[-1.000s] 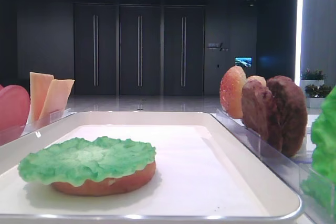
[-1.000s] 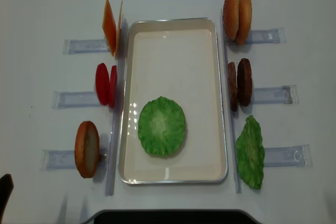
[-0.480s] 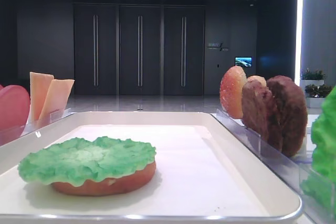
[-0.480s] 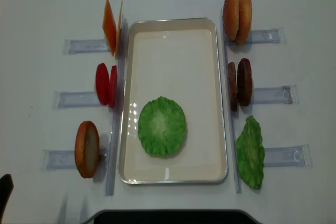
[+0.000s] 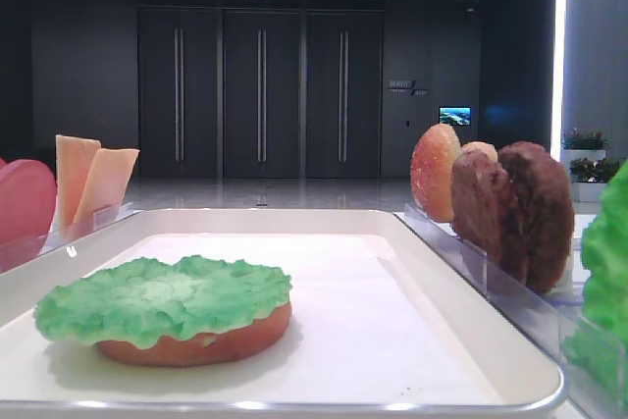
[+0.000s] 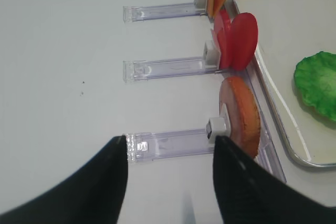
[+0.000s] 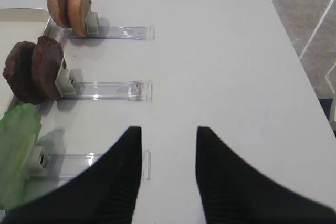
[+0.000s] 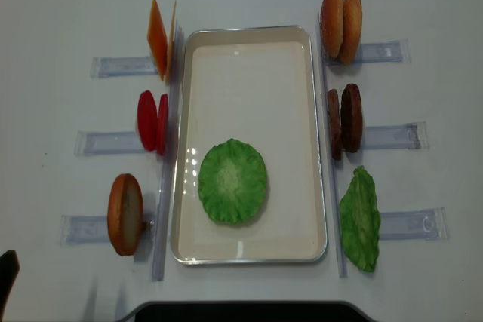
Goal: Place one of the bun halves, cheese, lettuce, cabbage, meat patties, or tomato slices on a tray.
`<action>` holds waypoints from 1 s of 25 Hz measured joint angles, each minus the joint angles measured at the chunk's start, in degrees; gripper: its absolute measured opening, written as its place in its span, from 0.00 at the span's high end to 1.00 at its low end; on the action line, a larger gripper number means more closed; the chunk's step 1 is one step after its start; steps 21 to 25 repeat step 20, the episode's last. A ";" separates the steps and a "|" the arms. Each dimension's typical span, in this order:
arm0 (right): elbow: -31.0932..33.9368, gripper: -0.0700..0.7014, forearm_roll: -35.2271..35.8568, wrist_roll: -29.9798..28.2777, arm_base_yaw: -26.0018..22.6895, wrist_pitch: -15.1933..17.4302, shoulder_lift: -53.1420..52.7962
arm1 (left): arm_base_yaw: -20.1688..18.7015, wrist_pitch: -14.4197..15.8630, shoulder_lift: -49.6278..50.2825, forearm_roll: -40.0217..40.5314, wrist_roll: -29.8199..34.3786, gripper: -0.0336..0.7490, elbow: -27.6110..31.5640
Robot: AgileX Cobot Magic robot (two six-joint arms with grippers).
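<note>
On the left of the top-down view, the cheese slices point(image 8: 161, 38), tomato slices point(image 8: 152, 121) and a lone bun half point(image 8: 125, 213) stand on edge in their clear holders. My left gripper point(image 6: 170, 153) hangs above that bun half's holder, jaws apart and empty. In the middle, the white tray point(image 8: 250, 256) already carries a lettuce leaf point(image 8: 232, 181). Only the low table-level view shows that the leaf lies on a bun half point(image 5: 201, 340); from above the leaf hides it. On the right stand two more bun halves point(image 8: 341, 23), the meat patties point(image 8: 344, 119) and a spare lettuce leaf point(image 8: 360, 220). My right gripper point(image 7: 169, 150) hovers over bare table near the lower right holders, jaws parted, holding nothing. I judge a placement is finished; next I need to pick another ingredient, perhaps a patty, which calls for descending and closing across its edge.
</note>
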 joint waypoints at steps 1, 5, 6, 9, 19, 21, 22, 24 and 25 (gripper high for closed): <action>0.27 0.59 0.00 0.00 0.00 0.06 0.00 | 0.00 0.00 0.00 0.00 0.00 0.45 0.00; 1.05 0.59 -0.05 0.00 0.00 1.27 0.00 | 0.00 0.00 0.00 0.00 0.00 0.46 0.00; 1.05 0.59 -0.05 0.00 0.00 1.27 0.00 | 0.00 0.00 0.00 0.00 0.00 0.46 0.00; 1.05 0.59 -0.05 0.06 0.00 1.34 0.00 | 0.00 0.00 0.00 0.00 0.00 0.46 0.00; 1.05 0.59 -0.05 0.11 0.00 1.34 0.00 | 0.00 0.00 0.00 0.00 0.00 0.46 0.00; 1.05 0.59 -0.05 0.11 0.00 1.34 0.00 | 0.00 0.00 0.00 0.00 0.00 0.46 0.00; 1.05 0.59 -0.05 0.11 0.00 1.34 0.00 | 0.00 0.00 0.00 0.00 0.00 0.46 0.00; 1.05 0.59 -0.05 0.11 0.00 1.34 0.00 | 0.00 0.00 0.00 0.00 0.00 0.46 0.00; 1.05 0.59 -0.05 0.11 0.00 1.34 0.00 | 0.00 0.00 0.00 0.00 0.00 0.46 0.00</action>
